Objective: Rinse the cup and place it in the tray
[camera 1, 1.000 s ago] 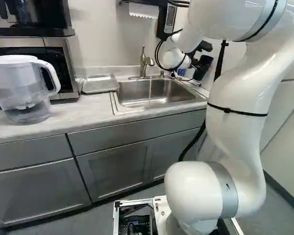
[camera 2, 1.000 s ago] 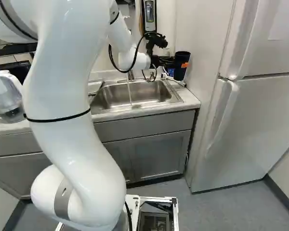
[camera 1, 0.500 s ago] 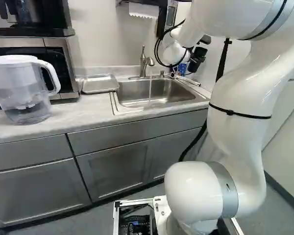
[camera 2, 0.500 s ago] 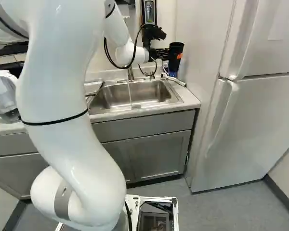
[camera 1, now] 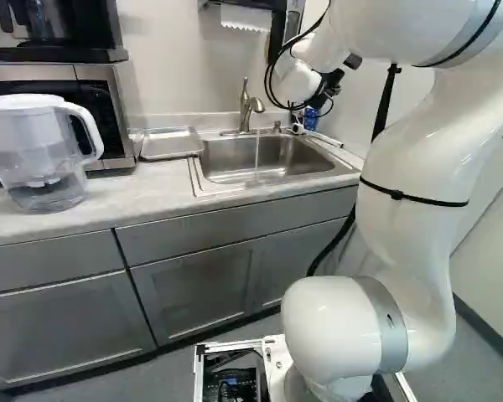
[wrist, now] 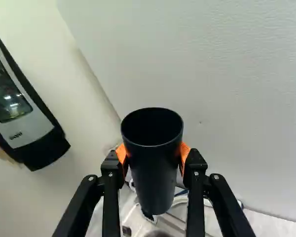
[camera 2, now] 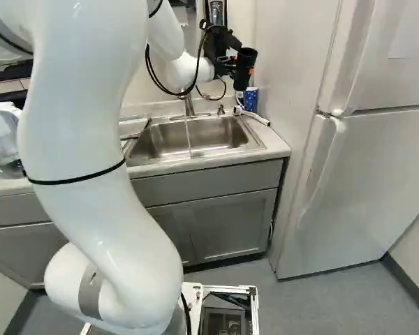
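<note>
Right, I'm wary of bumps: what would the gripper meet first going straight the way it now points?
Probably the pale upright surface beside the sink, with the black cup in the gripper perhaps touching it first; how near is unclear.

Black cup [wrist: 155, 173] in claw [camera 2: 241, 67], silvery tray [camera 1: 171, 144] beside sink [camera 1: 289, 157]

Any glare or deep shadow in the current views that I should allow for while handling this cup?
Wrist view: the inside of the black cup goes nearly black, so its bottom can't be made out, and small glints sit on the wall dispenser's window; right base view: soft highlights on the steel sink; left base view: bright sheen on the white arm.
</note>
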Robot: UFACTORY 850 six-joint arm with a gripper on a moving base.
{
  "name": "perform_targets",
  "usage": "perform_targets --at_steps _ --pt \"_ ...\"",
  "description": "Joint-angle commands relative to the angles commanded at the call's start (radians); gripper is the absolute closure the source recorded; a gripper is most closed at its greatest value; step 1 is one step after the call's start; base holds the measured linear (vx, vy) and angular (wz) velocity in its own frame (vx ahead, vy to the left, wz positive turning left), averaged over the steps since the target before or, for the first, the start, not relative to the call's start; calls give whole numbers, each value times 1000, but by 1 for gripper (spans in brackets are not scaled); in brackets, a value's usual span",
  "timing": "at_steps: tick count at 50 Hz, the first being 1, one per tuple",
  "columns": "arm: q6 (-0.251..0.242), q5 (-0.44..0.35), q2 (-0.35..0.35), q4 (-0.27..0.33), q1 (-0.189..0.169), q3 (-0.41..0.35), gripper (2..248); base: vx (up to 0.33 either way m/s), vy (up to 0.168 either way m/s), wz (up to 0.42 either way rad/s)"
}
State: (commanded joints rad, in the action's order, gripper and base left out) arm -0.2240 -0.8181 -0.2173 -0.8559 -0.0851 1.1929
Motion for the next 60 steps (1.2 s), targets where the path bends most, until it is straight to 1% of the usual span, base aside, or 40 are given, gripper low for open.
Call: perform_targets --at_steps 3,17,41,60 --pt "32 11 0 24 0 0 129 0 0 0" --pt "32 54 11 137 -4 -12 129 0 0 0" --pt "32 131 47 339 -28 -51 129 0 0 0" --pt "32 209 58 499 -46 -64 129 0 0 0"
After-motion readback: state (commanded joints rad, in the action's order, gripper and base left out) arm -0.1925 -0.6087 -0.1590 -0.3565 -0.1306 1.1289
